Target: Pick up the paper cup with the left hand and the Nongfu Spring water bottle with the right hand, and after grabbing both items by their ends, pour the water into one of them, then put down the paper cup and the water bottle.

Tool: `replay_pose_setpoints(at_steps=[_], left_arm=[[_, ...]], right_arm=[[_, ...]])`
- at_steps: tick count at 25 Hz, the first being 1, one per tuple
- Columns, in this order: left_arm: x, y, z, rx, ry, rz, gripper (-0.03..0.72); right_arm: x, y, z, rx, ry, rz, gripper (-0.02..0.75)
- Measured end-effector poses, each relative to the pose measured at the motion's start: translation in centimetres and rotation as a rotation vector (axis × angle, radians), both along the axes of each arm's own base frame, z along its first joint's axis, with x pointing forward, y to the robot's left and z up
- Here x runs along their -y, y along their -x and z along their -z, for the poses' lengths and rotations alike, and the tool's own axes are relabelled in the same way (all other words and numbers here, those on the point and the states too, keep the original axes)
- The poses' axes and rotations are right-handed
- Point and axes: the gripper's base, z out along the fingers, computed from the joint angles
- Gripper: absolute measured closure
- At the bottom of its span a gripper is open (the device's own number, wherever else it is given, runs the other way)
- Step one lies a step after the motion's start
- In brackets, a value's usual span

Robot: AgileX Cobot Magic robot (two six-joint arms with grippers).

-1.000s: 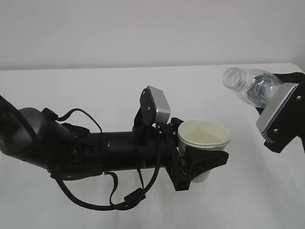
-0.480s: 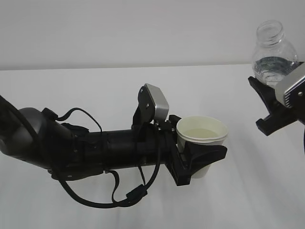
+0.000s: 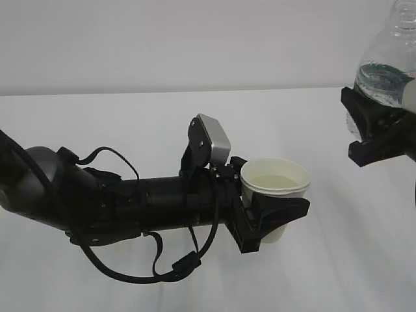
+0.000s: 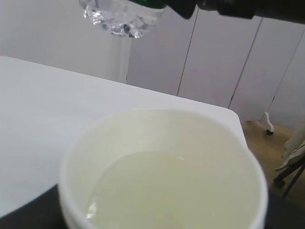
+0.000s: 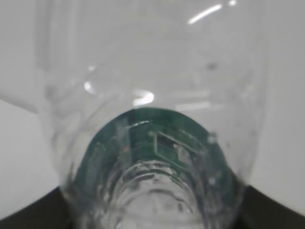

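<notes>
Bright, even, soft light; faint shadows on the table (image 3: 130, 117). Wrist views blur close up; glare streaks the bottle (image 5: 143, 95).

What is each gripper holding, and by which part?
The left hand grips the paper cup around its upper body. The right hand grips the Nongfu Spring water bottle around its lower part, near the green label.

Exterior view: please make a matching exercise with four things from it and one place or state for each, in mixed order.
Things:
1. cup
2. bottle
3. left gripper
4. table

States:
A. white and bare behind the arm
B. upright at the right edge, in the right gripper
C. closed around the cup
D. holds pale liquid

Pairs: 1-D, 2-B, 3-C, 4-A
</notes>
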Motion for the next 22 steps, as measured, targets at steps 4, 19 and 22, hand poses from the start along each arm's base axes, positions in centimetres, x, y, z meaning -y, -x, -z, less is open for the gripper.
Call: replay_pose_setpoints(at_steps=[4,19,22], left_arm=[[0.0,0.0,0.0,0.0,0.0,0.0,0.218],[0.0,0.0,0.0,-0.002,-0.001,-0.004,0.218],[0.0,-0.1,0.0,-0.003,0.001,-0.008,0.218]], right_arm=[[0.1,-0.2,0.0,0.013,-0.092,0.015,0.334],[0.8,-2.1,5.2,-0.171,-0.223,0.137,0.334],[0.9,-2.3,5.9,-0.195,-0.222,0.154,0.334]])
